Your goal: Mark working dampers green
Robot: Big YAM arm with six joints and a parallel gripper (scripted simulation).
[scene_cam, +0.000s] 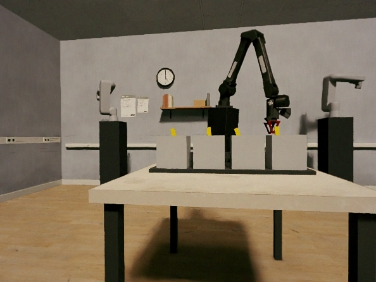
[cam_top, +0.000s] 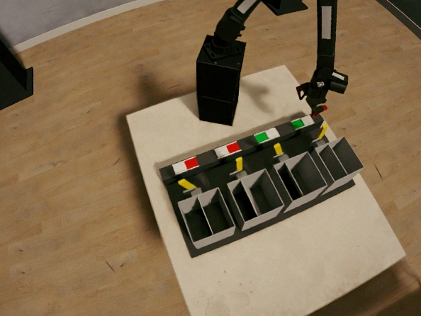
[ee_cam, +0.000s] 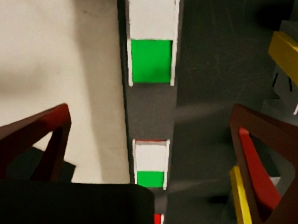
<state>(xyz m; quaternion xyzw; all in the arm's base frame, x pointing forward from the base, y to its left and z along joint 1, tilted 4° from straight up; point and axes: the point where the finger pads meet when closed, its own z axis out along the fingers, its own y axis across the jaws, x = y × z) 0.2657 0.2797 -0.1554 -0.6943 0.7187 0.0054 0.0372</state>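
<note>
Black pincer with red fingers (cam_top: pixel 312 103) (scene_cam: pixel 273 127) spread wide, gripping nothing, raised above the slider strip, likely to clear it. White sliding cover (cam_top: pixel 307 121) (ee_cam: pixel 152 19) just below pincer, beside green, probably marking its damper sound.

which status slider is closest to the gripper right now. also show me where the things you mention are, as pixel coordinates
The slider at the right end of the row in the top view (cam_top: pixel 302 122) (ee_cam: pixel 151 50). The open gripper (cam_top: pixel 307 105) (scene_cam: pixel 273 131) (ee_cam: pixel 150 112) is over that end; the other green-showing slider (cam_top: pixel 266 135) (ee_cam: pixel 150 165) sits further in, beside a red one.
</note>
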